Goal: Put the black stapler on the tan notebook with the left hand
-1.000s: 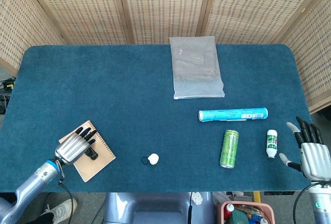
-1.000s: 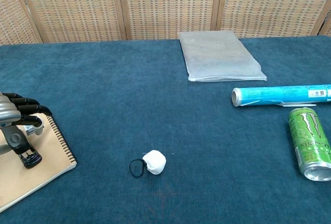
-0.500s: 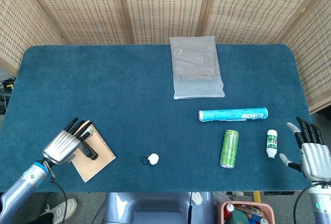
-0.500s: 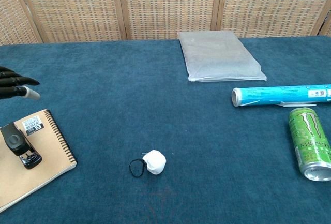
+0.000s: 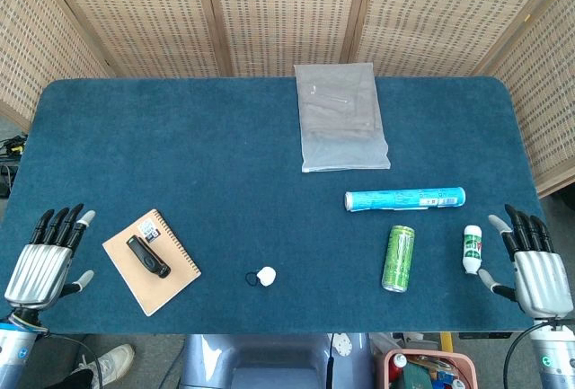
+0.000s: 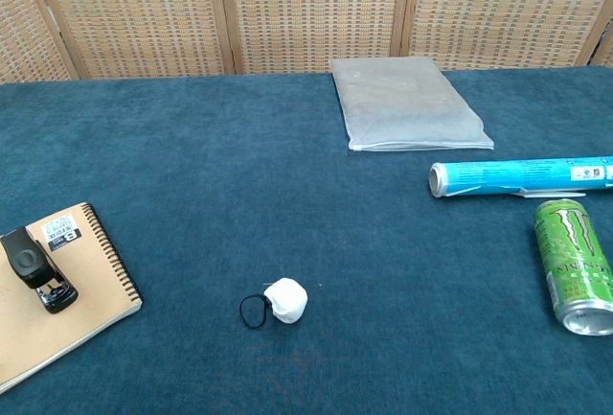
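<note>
The black stapler [image 5: 148, 256] lies flat on the tan spiral notebook [image 5: 171, 281] near the table's front left; the chest view shows the stapler [image 6: 38, 268] on the notebook [image 6: 91, 281] too. My left hand [image 5: 45, 260] hovers well left of the notebook at the table's left edge, fingers spread, holding nothing. My right hand [image 5: 532, 265] is at the front right corner, fingers apart and empty. Neither hand appears in the chest view.
A small white object with a black loop [image 5: 263, 276] lies front centre. To the right are a green can [image 5: 398, 258], a blue tube [image 5: 405, 198] and a small white bottle [image 5: 473, 250]. A clear plastic bag [image 5: 340, 128] lies at the back.
My left hand let go of the stapler, lifted off the notebook and drew back left to the table edge. The stapler stays on the notebook. The right hand barely moved.
</note>
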### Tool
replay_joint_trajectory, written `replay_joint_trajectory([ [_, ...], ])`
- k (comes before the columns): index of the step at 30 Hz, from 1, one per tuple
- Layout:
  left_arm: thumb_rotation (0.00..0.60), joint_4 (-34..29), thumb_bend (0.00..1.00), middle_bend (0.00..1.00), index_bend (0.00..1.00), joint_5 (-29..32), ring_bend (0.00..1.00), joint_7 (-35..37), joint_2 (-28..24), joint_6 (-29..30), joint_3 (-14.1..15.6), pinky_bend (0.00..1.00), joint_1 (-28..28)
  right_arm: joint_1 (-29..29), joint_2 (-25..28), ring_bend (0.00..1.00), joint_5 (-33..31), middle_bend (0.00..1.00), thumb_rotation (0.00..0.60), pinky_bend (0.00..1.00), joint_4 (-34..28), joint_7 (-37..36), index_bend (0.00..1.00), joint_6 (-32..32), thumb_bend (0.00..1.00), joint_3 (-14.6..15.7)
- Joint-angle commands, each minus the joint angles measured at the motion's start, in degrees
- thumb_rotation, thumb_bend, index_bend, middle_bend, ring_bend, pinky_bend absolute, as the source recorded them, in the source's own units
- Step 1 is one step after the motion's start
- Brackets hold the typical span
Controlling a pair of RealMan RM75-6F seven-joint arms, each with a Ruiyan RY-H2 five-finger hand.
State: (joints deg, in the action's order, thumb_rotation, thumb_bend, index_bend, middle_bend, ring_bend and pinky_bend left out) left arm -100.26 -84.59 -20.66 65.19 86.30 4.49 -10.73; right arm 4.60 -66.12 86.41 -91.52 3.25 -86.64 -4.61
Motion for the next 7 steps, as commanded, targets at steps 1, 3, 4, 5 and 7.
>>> replay_joint_trajectory([
  [1, 0.600, 2.87, 0.20, 0.00, 0.05, -1.16, 0.00, 1.01, 2.20, 2.79, -0.24, 0.00, 2.05, -0.02, -0.05, 0.00, 0.32, 0.00, 0.600, 0.00, -0.19, 0.38, 0.12, -0.07, 0.17, 0.18],
  [3, 0.600, 4.10, 0.20, 0.00, 0.05, -1.53, 0.00, 1.09, 2.74, 3.78, -0.34, 0.00, 2.88, 0.07, -0.16, 0.00, 0.82, 0.00, 0.600, 0.00, -0.19, 0.98, 0.12, -0.04, 0.17, 0.40],
  [4, 0.600, 4.63, 0.20, 0.00, 0.05, -2.20, 0.00, 1.60, 2.83, 4.68, -0.42, 0.00, 3.36, 0.13, -0.30, 0.00, 1.05, 0.00, 0.600, 0.00, -0.12, 1.44, 0.12, 0.07, 0.17, 0.56],
  [5, 0.600, 4.96, 0.20, 0.00, 0.05, -2.66, 0.00, 2.01, 2.87, 5.12, -0.47, 0.00, 3.63, 0.16, -0.38, 0.00, 1.14, 0.00, 0.600, 0.00, -0.10, 1.63, 0.12, 0.16, 0.17, 0.66],
  [7, 0.600, 5.38, 0.20, 0.00, 0.05, -3.28, 0.00, 2.64, 2.82, 5.64, -0.55, 0.00, 4.05, 0.21, -0.51, 0.00, 1.32, 0.00, 0.600, 0.00, -0.03, 1.86, 0.12, 0.25, 0.17, 0.77],
])
